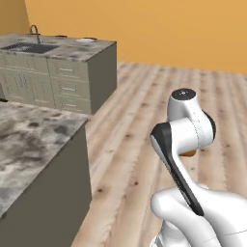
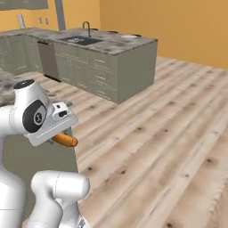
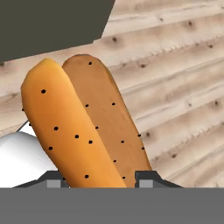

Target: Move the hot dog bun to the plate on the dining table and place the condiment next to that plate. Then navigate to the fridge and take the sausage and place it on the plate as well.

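Bun first: the hot dog bun [image 3: 83,127] sits right in front of the hand camera, two seeded halves side by side, running up and away from my tool [image 3: 101,180]. My tool is clamped on the bun's near end; one dark fingertip [image 3: 54,179] shows at each side of it, the bun between them. In the right base view the bun [image 2: 66,140] pokes out from under the hand, carried in the air over the wood floor [image 2: 169,147], touching no surface.

Risks, as judgement:
- Grip is on one end only, so most of the bun hangs past the fingers. A quick swing or base turn could lever it loose or let it pivot in the jaws.
- A soft bun may squash or its halves may splay; harder clamping would make that worse.
- The near worktop [image 1: 34,140] stands close on the arm's left. Its front corner and dark end panel are near the carried bun; sweeping left at this height could clip the bun against that edge.

Open room: bare wood floor stretches ahead and to the right, up to the orange wall [image 1: 159,29]. The island worktop with the sink [image 2: 82,40] stands well apart, far ahead left. I cannot see the dining table or its plate from here, so travel is needed; the right side looks the freest.
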You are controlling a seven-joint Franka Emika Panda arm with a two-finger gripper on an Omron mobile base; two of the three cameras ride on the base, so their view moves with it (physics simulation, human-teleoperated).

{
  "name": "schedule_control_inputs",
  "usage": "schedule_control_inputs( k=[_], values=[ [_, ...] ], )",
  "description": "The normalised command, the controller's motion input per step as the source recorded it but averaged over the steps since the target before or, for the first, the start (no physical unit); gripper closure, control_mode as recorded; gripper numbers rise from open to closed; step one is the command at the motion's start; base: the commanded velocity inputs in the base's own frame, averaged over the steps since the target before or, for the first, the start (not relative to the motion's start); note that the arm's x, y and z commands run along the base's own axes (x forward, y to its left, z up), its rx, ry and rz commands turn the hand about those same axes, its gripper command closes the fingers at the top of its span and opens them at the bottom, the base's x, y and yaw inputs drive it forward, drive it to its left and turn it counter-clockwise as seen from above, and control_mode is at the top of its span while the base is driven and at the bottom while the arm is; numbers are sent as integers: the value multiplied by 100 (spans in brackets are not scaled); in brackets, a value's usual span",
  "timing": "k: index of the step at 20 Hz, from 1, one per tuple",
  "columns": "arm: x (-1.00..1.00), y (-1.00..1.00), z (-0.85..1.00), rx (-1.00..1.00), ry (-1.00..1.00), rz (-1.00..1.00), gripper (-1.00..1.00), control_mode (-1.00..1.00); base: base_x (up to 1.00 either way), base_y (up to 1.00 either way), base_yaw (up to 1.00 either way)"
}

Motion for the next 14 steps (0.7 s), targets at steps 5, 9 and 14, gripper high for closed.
schedule_control_inputs(
  k=[5,9,14],
  values=[
    [0,0,0,0,0,0,100,100,91,-96,21],
    [0,0,0,0,0,0,100,100,91,-92,24],
    [0,0,0,0,0,0,100,100,97,-81,29]
  ],
)
